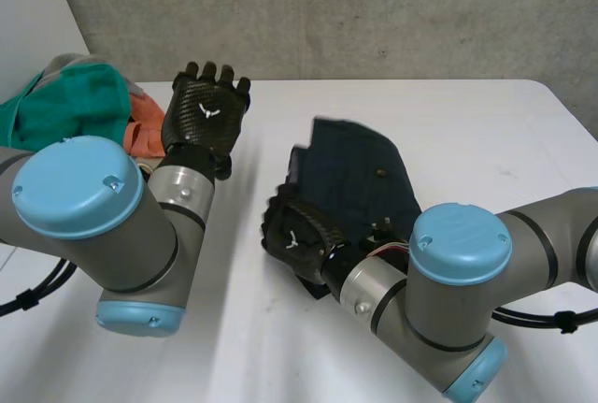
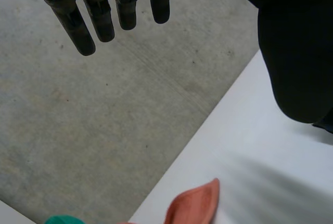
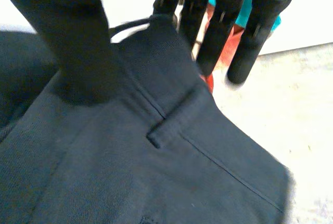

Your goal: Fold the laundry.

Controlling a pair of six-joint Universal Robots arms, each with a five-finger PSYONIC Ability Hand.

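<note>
Partly lifted off the white counter [image 1: 486, 141], a dark garment [image 1: 360, 174] is pinched at its near left edge by the right robot hand [image 1: 297, 239], the thumb [image 3: 78, 52] laid on top and the fingers [image 3: 250, 37] kept straight behind the waistband. Farther off, the left robot hand [image 1: 206, 113] is raised, its fingers spread and empty. Beyond it, a green cloth [image 1: 70, 104] and an orange cloth [image 1: 145, 132] are heaped.

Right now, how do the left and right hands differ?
The left hand holds nothing, fingers straight; the right hand grips the dark trousers at their near edge, thumb on top. The left hand is raised beside the green and orange clothes; the right hand moves low above the table. Both are black and show their backs in the head view.
</note>
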